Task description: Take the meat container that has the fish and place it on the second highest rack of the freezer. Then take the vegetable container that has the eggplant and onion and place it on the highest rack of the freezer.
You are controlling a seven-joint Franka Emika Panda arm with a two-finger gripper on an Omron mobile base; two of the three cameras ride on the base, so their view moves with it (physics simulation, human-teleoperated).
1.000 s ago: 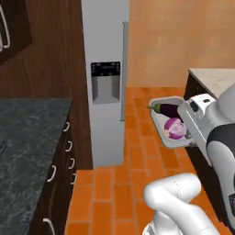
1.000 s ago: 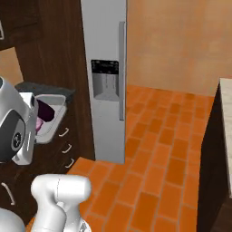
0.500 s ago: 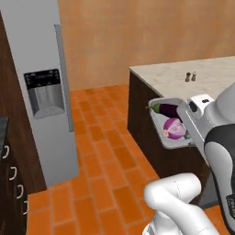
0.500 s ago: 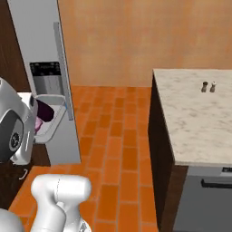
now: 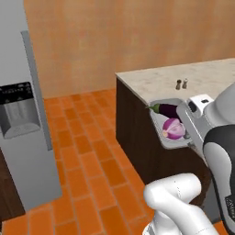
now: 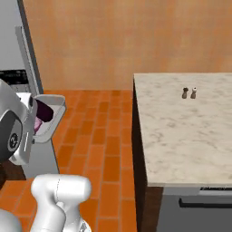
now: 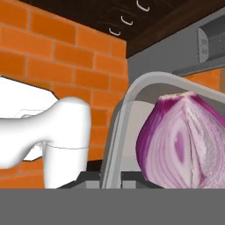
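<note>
Our gripper (image 5: 195,120) carries the vegetable container (image 5: 169,137) by its rim, though the fingers are hidden behind the wrist and tub, so we cannot tell how tightly they are pressed. We see the container held in the air at about three o'clock in the left base view, roughly level and open side up, with the eggplant (image 5: 165,109) at its upper edge and the halved onion (image 5: 173,129) just below it. From the hand camera the onion (image 7: 184,140) sits close against the container's pale rim (image 7: 121,127). We judge the tub stiff and light, but its loose contents could slide or roll out if it were tipped, so a firm hold on the rim wall and a levelled wrist would serve best. Beyond it, at one o'clock, lies the marble counter (image 5: 206,78) with two small shakers (image 5: 181,84); at nine o'clock stands the grey fridge (image 5: 20,128), its door shut, across the orange brick floor (image 5: 87,156).
</note>
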